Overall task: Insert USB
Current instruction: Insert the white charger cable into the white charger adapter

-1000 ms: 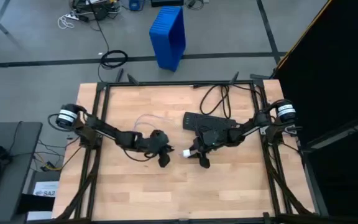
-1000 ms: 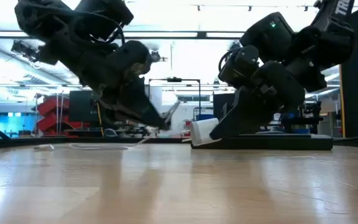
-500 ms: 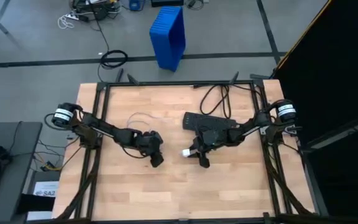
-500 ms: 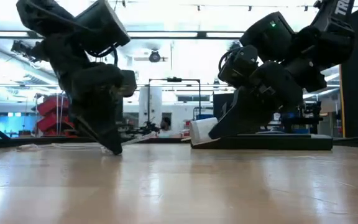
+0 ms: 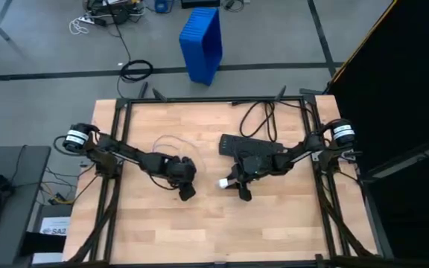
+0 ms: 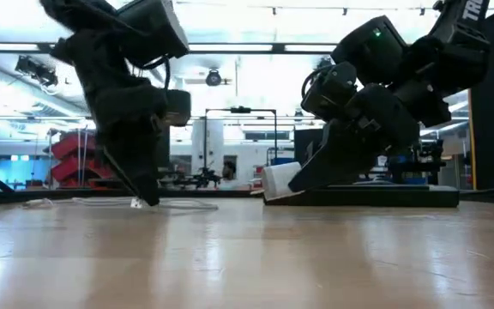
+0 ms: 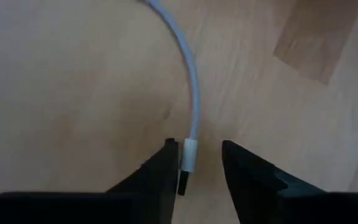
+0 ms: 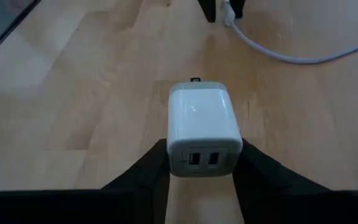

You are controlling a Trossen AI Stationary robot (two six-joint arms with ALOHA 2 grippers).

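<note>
Left wrist: left claw (image 7: 196, 169) straddles USB (image 7: 189, 155) | high: hidden

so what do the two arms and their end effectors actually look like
Both arms are dark, near black, built of chunky jointed segments. Each has a white-and-black ringed cylinder at its base joint. The left end effector and right end effector each end in two dark, flat, tapering fingers. In the low view the right arm shows a small green light and white lettering near its top; thin black cables run along the left arm.
</note>
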